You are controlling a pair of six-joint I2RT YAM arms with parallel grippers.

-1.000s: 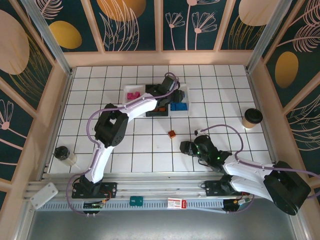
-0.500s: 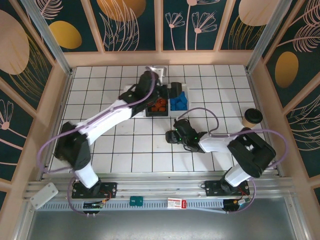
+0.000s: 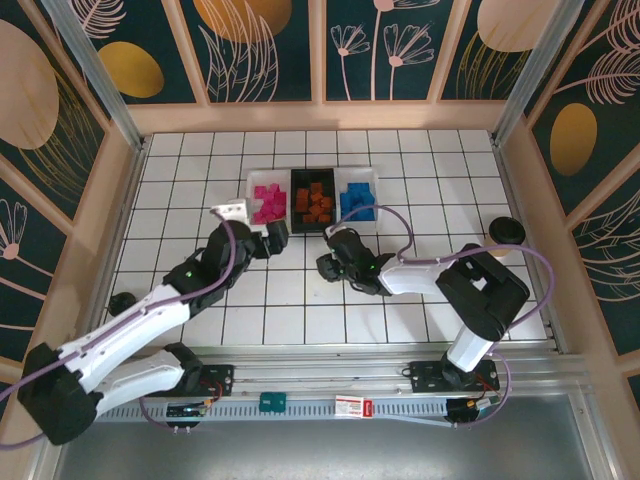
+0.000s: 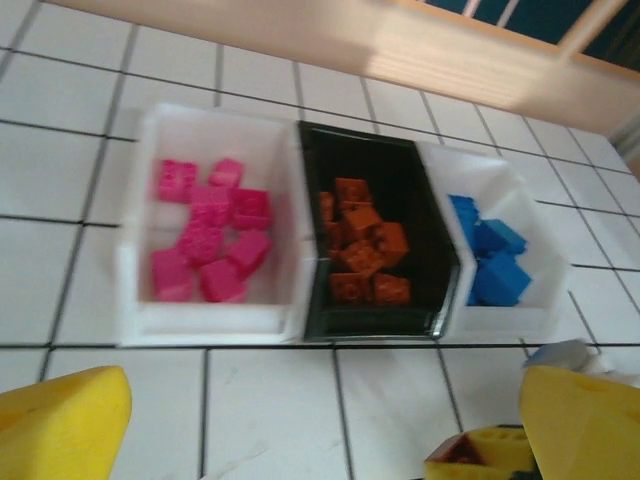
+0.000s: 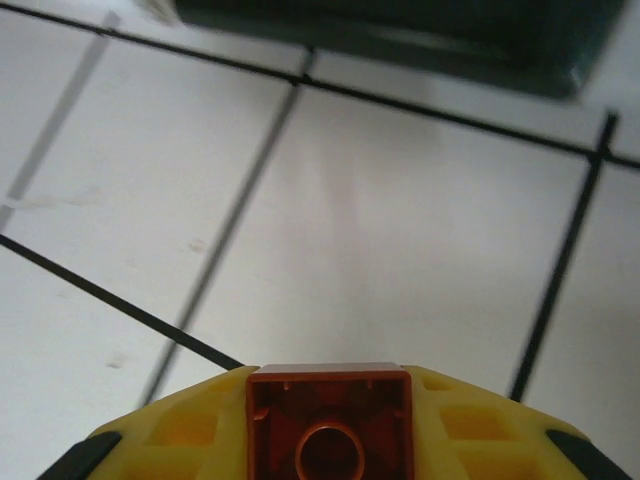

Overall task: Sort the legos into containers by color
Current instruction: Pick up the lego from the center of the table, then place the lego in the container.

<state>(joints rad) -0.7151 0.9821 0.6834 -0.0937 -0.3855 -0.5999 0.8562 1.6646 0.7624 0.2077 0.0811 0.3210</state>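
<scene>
Bins stand in a row, wall against wall, on the far half of the white tiled table (image 3: pixel 200 160). The left white bin (image 4: pixel 210 325) holds the pink bricks (image 4: pixel 210 245), the black bin (image 4: pixel 370 322) in the middle holds the orange-brown bricks (image 4: pixel 362 255), and the right white bin (image 4: pixel 505 322) holds the blue bricks (image 4: pixel 490 265). The left gripper (image 3: pixel 272 240) hangs just in front of the left white bin, on its near side, pointing toward the row. In the left wrist view its yellow fingers (image 4: pixel 60 430) sit at the two lower corners with a broad stretch of bare tile between them, so the jaws stand wide apart and hold nothing. The right gripper (image 3: pixel 326 264) is over the tiles just in front of the black bin, near the left gripper but apart from it. Its jaws are drawn in narrow on a single orange-brown brick (image 5: pixel 330 395), which sits between the yellow pads (image 5: pixel 170 445) with its open side and round inner tube facing the camera. Whether that brick rests on the tile or is lifted off it I cannot tell. A round black cup (image 3: pixel 505 228) stands well apart, near the table's right edge.
</scene>
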